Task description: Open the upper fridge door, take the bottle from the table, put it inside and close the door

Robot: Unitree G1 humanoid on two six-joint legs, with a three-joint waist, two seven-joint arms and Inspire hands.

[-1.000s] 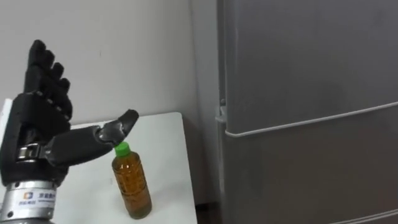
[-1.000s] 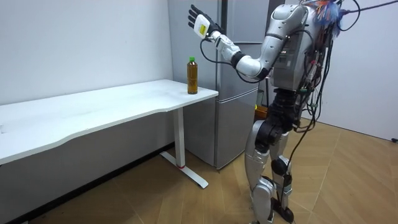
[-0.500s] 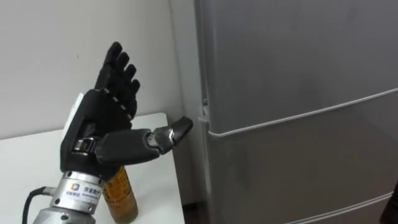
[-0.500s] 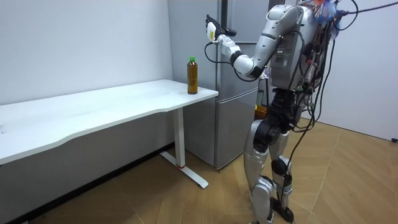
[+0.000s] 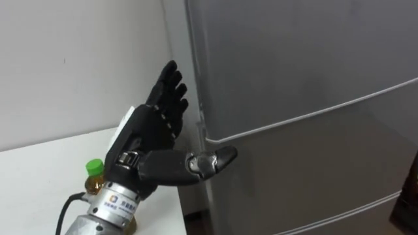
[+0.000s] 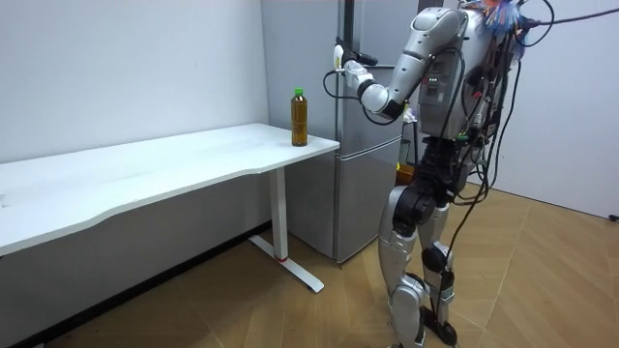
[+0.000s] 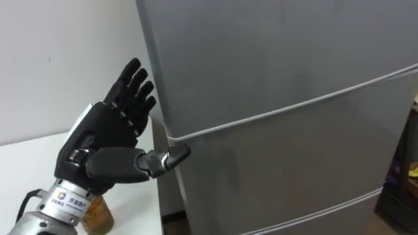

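Note:
A bottle of amber drink [image 6: 300,118] with a green cap [image 5: 95,168] stands upright near the right end of the white table [image 6: 145,169]. In the eye views my left wrist hides most of it. My left hand [image 5: 149,137] is raised and open, fingers straight, thumb pointing at the grey fridge [image 5: 300,65]. The fingers are at the left edge of the upper door, just above the seam between the doors [image 5: 307,112]. That hand [image 6: 350,70] is up beside the fridge [image 6: 368,106] in the room view, well to the right of the bottle. The fridge doors are closed.
I stand upright in front of the fridge, at the table's right end. A white wall [image 5: 72,59] rises behind the table. The table edge [image 5: 173,196] lies close to the fridge's side. Wooden floor [image 6: 542,271] stretches behind me.
My left hand has swung from above the bottle rightward to the fridge's left edge, staying open. The eye views have shifted toward the fridge. The bottle has not moved.

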